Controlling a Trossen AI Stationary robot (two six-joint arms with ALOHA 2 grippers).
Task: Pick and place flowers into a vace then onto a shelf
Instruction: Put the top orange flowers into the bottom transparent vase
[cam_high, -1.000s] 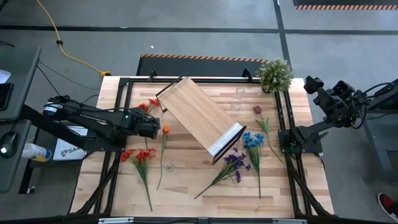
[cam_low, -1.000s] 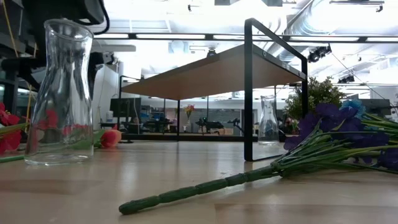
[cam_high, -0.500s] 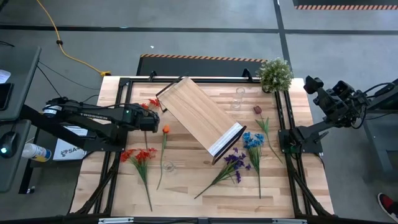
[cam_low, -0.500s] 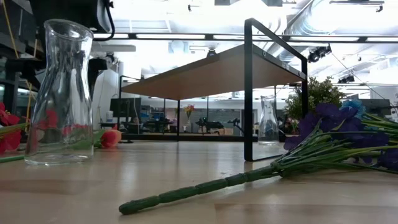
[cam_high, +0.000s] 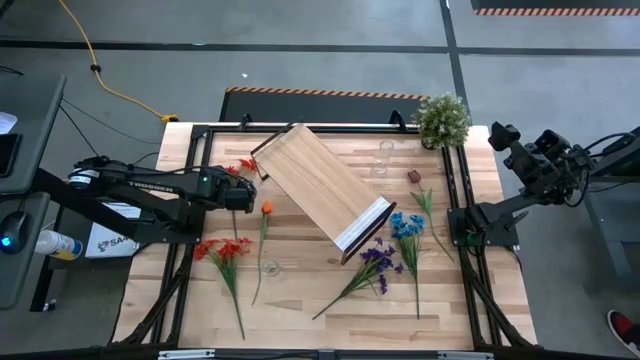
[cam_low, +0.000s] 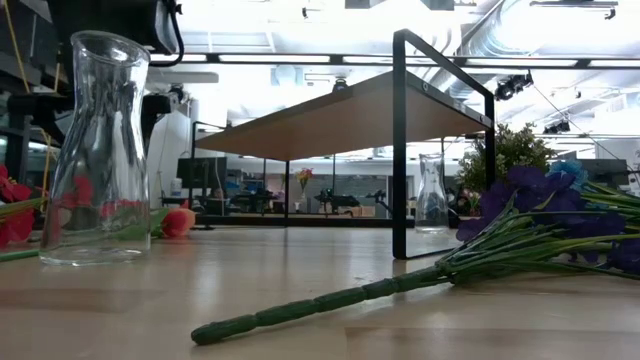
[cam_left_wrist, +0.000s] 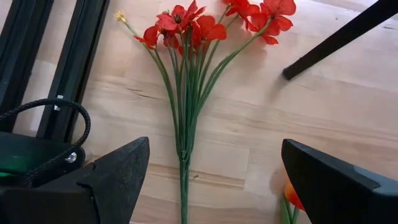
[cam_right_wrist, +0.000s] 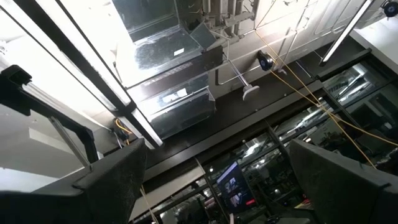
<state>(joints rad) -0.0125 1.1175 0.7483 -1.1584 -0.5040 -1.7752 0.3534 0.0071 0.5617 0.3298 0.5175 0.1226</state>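
Left tool (cam_left_wrist: 214, 180) wide open, empty, over red flowers (cam_left_wrist: 186, 93) lying flat on the table (cam_left_wrist: 323, 124). I judge them light and floppy; the bunched stalks below the blooms look the best hold. Right tool (cam_high: 505, 135) open, parked off-table. Shelf (cam_high: 320, 185) beyond.

In the left wrist view the red flowers (cam_left_wrist: 186, 37) lose their upper blooms at the frame edge. Only a sliver of the orange flower (cam_left_wrist: 292, 198) shows there. In the low view the purple flowers (cam_low: 540, 225) run off the side.

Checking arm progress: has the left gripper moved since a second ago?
Yes. In the high view the left gripper has shifted slightly toward the shelf, nearer the red flowers beside it.
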